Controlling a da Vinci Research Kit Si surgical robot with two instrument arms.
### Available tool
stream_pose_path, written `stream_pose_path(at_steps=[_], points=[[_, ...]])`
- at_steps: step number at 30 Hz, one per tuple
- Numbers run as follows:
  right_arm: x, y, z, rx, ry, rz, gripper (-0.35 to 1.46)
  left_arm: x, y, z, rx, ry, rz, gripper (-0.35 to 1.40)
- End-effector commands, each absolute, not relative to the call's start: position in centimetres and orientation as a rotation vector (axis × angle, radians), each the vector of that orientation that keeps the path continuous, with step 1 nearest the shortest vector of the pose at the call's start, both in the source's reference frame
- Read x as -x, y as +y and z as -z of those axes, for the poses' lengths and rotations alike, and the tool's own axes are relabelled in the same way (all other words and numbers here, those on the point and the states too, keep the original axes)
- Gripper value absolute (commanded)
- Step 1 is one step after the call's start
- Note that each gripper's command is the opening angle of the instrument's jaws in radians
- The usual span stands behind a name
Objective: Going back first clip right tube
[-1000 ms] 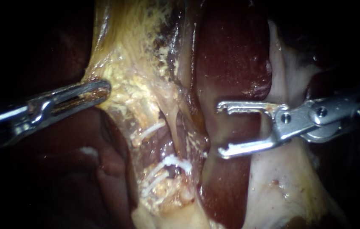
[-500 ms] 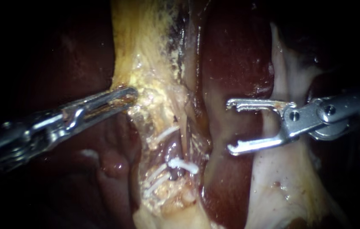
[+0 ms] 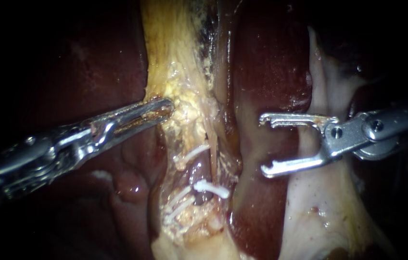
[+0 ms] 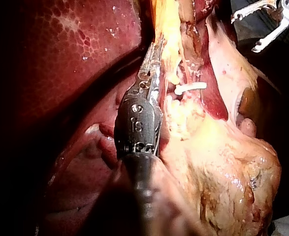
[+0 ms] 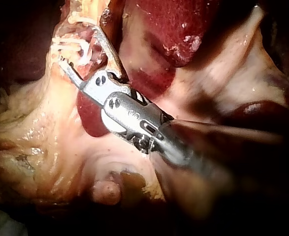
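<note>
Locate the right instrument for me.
In the endoscope view the right instrument enters from the right, jaws open over dark liver, just right of the white clips and clear of them.

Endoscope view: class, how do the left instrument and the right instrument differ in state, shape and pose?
The left instrument has its tool shut on yellow tissue; the right instrument holds its tool wide open, empty. The left tool is slim and slotted; the right is forked with hooked tips. The left slants upward; the right lies nearly level. Both are bare metal.
</note>
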State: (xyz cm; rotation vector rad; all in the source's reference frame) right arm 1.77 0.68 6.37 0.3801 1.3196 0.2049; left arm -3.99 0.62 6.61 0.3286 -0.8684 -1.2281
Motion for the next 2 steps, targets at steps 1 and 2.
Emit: stream_pose_path(at_steps=[1, 2], points=[[-1.77, 0.68, -6.37, -0.38, 1.32, -0.205, 0.6, 3.99, 0.62, -6.6, -0.329, -0.868, 1.228, -0.35], [-1.77, 0.68, -6.37, -0.38, 1.32, -0.205, 0.6, 3.99, 0.62, -6.6, -0.329, -0.868, 1.228, -0.35]])
